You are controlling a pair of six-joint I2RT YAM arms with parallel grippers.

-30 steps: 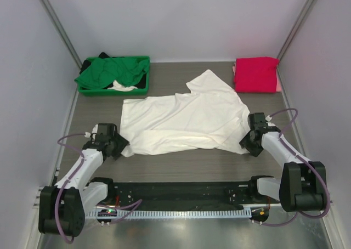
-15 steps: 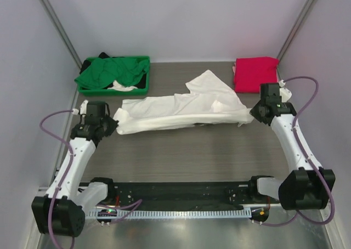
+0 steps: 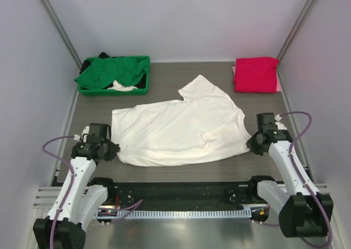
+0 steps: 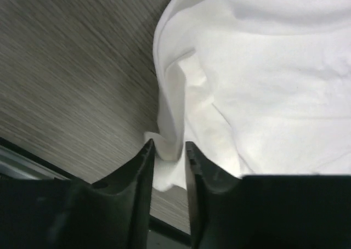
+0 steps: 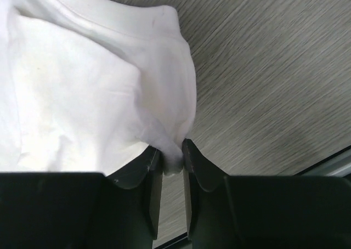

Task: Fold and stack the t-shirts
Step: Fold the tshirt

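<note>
A large white t-shirt (image 3: 181, 128) lies spread across the middle of the table, one sleeve pointing to the far side. My left gripper (image 3: 112, 150) is shut on its near left corner; in the left wrist view the cloth (image 4: 170, 145) bunches between the jaws (image 4: 167, 156). My right gripper (image 3: 250, 145) is shut on its near right corner, and the right wrist view shows the pinched fold (image 5: 173, 156). A folded pink-red t-shirt (image 3: 255, 74) lies at the far right. A green t-shirt (image 3: 112, 72) lies heaped in the bin.
A green plastic bin (image 3: 143, 87) stands at the far left, holding the green shirt with bits of white and black cloth. Grey walls close in the table on the left, right and far sides. A black rail runs along the near edge.
Both grippers have pulled the white shirt's corners back toward the near edge. The shirt was already mostly spread out, and its near edge is still held up off the table.
</note>
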